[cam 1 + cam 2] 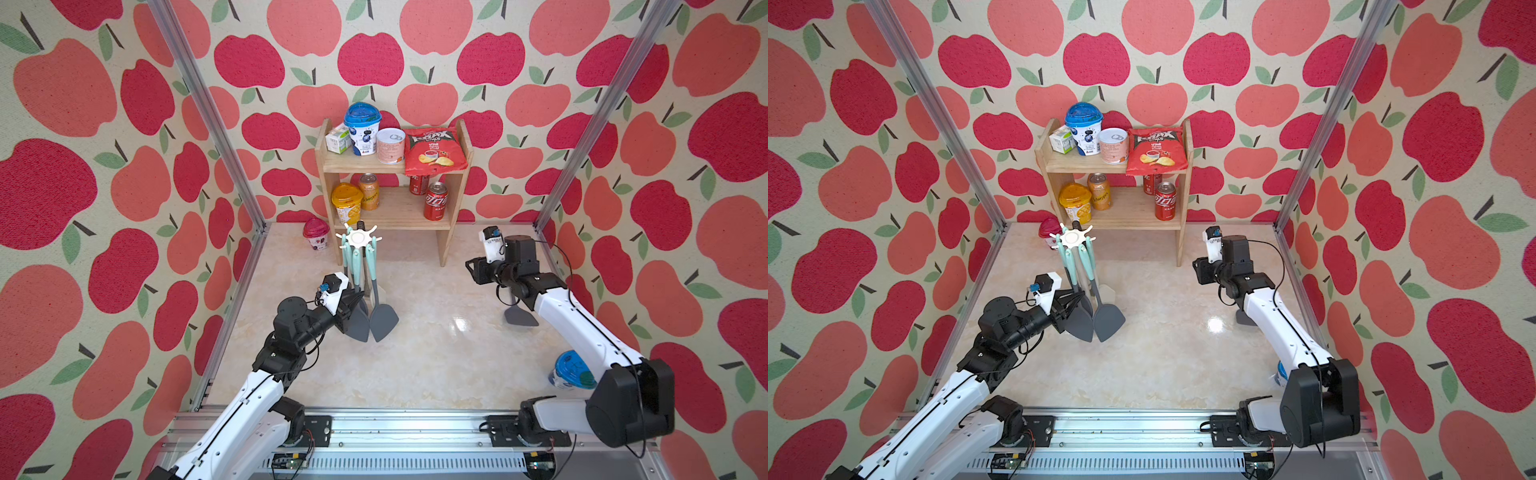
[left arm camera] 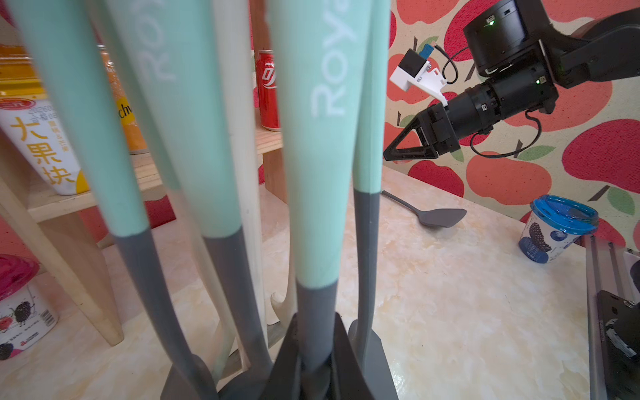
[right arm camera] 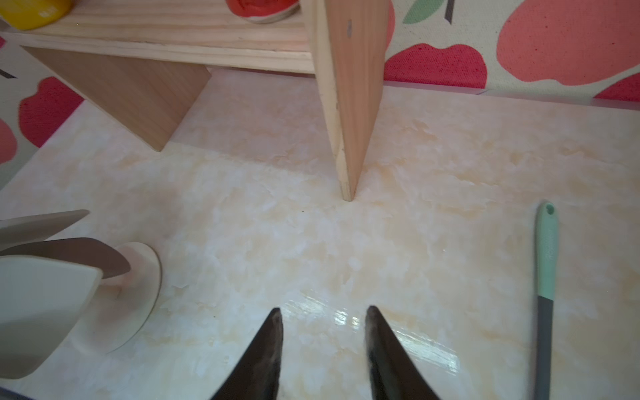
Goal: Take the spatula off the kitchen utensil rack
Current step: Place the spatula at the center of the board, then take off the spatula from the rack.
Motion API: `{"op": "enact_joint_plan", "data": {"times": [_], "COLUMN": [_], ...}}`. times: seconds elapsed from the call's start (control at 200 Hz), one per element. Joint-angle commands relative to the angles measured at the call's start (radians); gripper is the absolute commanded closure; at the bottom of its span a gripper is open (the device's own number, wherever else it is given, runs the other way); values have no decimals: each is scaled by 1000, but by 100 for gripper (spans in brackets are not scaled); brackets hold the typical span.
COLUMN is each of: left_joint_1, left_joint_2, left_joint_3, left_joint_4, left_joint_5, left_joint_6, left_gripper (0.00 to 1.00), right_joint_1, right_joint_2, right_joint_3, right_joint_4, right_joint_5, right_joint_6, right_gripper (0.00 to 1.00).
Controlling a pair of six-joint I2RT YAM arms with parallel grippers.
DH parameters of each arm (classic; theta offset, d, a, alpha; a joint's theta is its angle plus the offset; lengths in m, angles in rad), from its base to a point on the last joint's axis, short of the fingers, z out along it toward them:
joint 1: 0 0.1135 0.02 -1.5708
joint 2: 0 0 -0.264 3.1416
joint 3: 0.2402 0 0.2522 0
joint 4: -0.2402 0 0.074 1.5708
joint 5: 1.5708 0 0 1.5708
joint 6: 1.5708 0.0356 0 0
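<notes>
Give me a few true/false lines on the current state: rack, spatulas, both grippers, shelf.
1. A spatula lies flat on the table, off the kitchen utensil rack. True.
2. The right gripper is clamped on that spatula. False: its jaws stand apart with nothing between them, and the spatula lies off to one side.
3. The rack is bare. False: several utensils hang from it.
4. The left gripper has its jaws closed on the gray neck of one hanging utensil. True.
5. The lower tier of the wooden shelf is empty. False: cans and a yellow cup stand there.
</notes>
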Motion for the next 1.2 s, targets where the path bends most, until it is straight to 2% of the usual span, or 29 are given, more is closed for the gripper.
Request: {"op": "enact_joint_plan", "data": {"times": [0.0, 0.245, 0.36, 0.495, 0.62, 0.75, 0.855, 1.196], "left_joint_1": [-7, -13, -16, -18, -22, -27, -34, -52], "left_joint_2": [-5, -18, -29, -25, -5, 13, 21, 36], "left_joint_3": [-31, -42, -44, -42, -38, -36, -36, -33], "left_joint_4": [-23, -30, -39, -43, -32, -6, 12, 26], "left_joint_5": [-8, -39, -51, -61, -65, -82, -90, -104], "left_joint_6": [-17, -18, -16, -19, -28, -42, -49, -44], "left_gripper": [100, 100, 100, 100, 100, 100, 100, 100], "right_joint_1": [49, 174, 214, 299, 389, 464, 484, 514], "right_joint_2": [-94, -196, -224, -220, -198, -173, -152, -151], "right_joint_3": [-56, -93, -125, -149, -168, -150, -116, -116], "right_joint_4": [157, 182, 240, 312, 396, 405, 377, 409], "right_joint_5": [-104, -41, -58, -51, -27, 56, 65, 24], "right_joint_6": [53, 53, 87, 110, 113, 52, 21, 44], "right_gripper": [57, 57, 58, 59, 65, 67, 68, 67]}}
